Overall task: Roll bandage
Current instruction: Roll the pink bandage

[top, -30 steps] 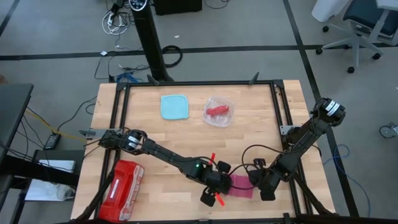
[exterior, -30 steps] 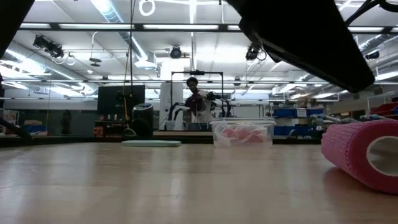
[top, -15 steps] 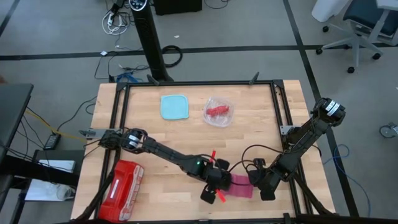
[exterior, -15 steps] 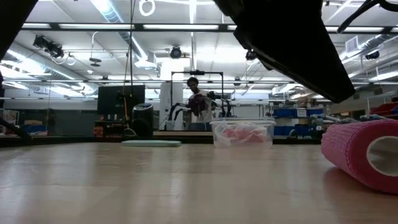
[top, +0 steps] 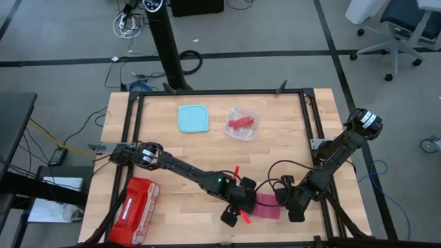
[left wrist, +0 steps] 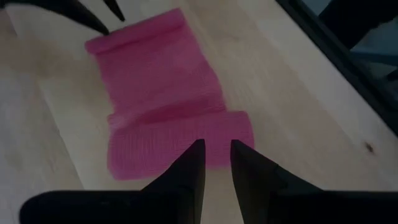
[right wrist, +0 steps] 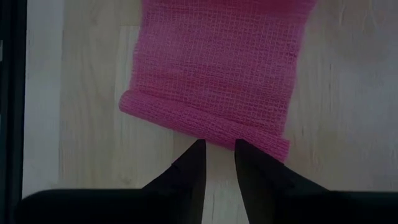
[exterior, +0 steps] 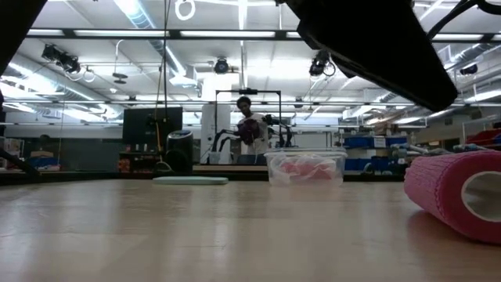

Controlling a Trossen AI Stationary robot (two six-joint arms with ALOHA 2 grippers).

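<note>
The pink bandage lies on the table near its front edge, right of the middle. Its left part is wound into a roll, hollow at the end in the low view. A flat stretch runs to the right. Its right end is folded over into a thin lip. My left gripper stands at the roll's left side, fingers a narrow gap apart. My right gripper stands at the lip from the right, its gap just as narrow. In the high view, left gripper and right gripper flank the bandage. My left gripper has both fingertips at the roll's long side, near its middle. It slants down from the table's left. Cloth shows between them. The roll lies on the table. My right gripper has its fingertips at the middle of the folded lip. It slants down from the right. I cannot tell if they touch it.
A glossy red case lies at the front left. A teal lid and a clear tub holding a red lump sit toward the far edge. Black rails frame the table. A person stands far behind.
</note>
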